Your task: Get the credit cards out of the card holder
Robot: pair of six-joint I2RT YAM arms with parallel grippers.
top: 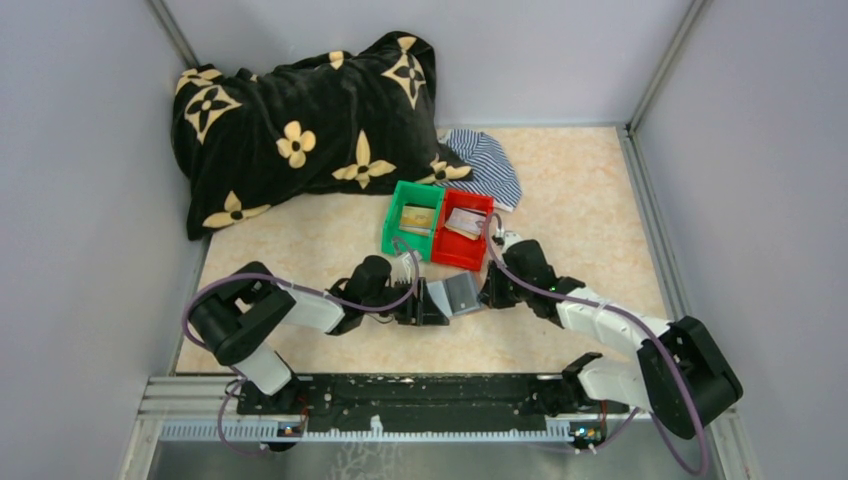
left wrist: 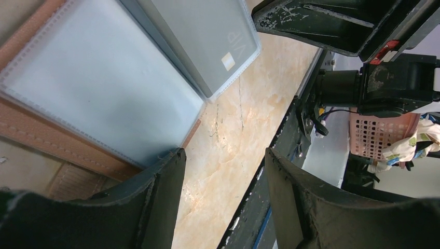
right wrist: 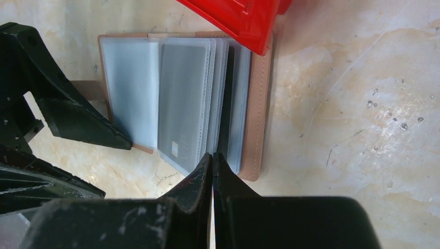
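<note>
The red bin (top: 458, 256) has a green bin (top: 392, 226) just left of it and a blue-and-white striped cloth (top: 490, 165) behind it. Farther left is a black blanket (top: 300, 120) with cream flowers. In front of the red bin, a tan holder (right wrist: 256, 114) with blue-grey sleeves lies on the beige marbled table (top: 570, 210).

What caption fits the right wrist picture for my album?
Shut right claw at the edge of the open card holder, a grey card in its sleeve, red bin at top.

Red bin (right wrist: 241, 21) seems to overlap the card holder (right wrist: 254, 119); bare table (right wrist: 363, 129) lies beside it.
</note>
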